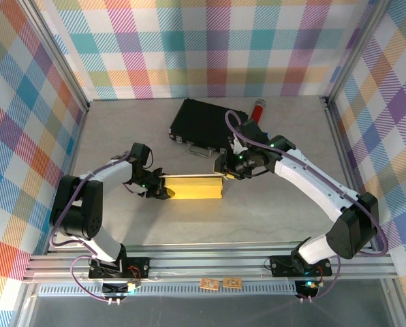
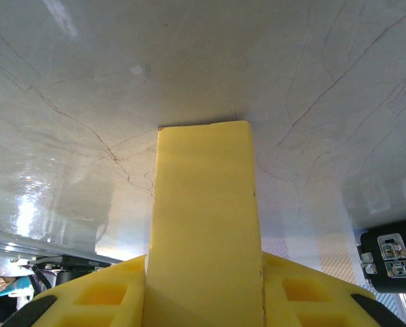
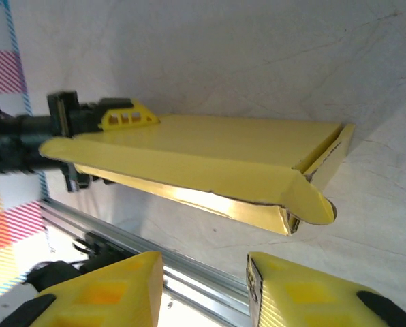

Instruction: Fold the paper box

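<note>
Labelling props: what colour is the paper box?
The box is bright yellow; best in right wrist view.

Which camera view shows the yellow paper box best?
The right wrist view: the paper box shows its length and folded end. From the top the paper box looks small; the left wrist view gives one narrow face.

The pale grey, veined table (image 1: pixel 121 225) carried a black case (image 1: pixel 203 126) toward its far side, with a red cylinder (image 1: pixel 259 109) just beside the case's far right corner. The yellow paper box (image 1: pixel 195 187) was at mid-table, though contact with the surface was unclear.
</note>
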Robot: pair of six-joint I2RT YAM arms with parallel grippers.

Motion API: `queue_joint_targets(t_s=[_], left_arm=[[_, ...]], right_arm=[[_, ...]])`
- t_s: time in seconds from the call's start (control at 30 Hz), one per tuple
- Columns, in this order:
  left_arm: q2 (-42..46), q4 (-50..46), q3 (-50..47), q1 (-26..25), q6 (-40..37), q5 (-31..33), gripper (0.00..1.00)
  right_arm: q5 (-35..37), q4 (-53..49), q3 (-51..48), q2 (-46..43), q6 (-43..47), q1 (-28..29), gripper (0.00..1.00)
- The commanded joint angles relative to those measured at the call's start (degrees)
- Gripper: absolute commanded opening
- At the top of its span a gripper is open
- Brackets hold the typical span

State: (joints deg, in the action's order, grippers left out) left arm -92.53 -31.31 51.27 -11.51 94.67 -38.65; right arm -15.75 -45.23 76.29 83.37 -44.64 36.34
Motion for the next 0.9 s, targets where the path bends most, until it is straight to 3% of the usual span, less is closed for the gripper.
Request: queue_joint_targets(t_s=[0.0, 0.33, 0.5, 0.73, 0.87], left_arm=[[-1.2, -2.0, 0.2, 0.4, -0.5, 5.5, 0.14], [-0.9, -2.0, 0.0, 0.4, -0.6, 5.6, 0.14], [-1.1, -2.0, -0.1, 0.4, -0.4, 5.7, 0.14], [-1.2, -2.7, 0.3, 0.5, -0.5, 5.8, 0.14], [-1.5, -3.1, 0.6, 0.5, -0.8, 5.9, 0.14]], right_arm=[[-1.7, 1.7, -1.0, -1.2, -5.6, -2.0, 0.38], [-2.1, -2.8, 2.1, 5.5, 1.2, -3.9, 0.42], [-3.6, -3.7, 3.2, 6.9, 4.5, -3.7, 0.39], [2.8, -1.3, -1.3, -0.3, 22.9, -2.8, 0.39], [0.3, -0.6, -1.6, 0.1, 33.9, -2.5, 0.35]])
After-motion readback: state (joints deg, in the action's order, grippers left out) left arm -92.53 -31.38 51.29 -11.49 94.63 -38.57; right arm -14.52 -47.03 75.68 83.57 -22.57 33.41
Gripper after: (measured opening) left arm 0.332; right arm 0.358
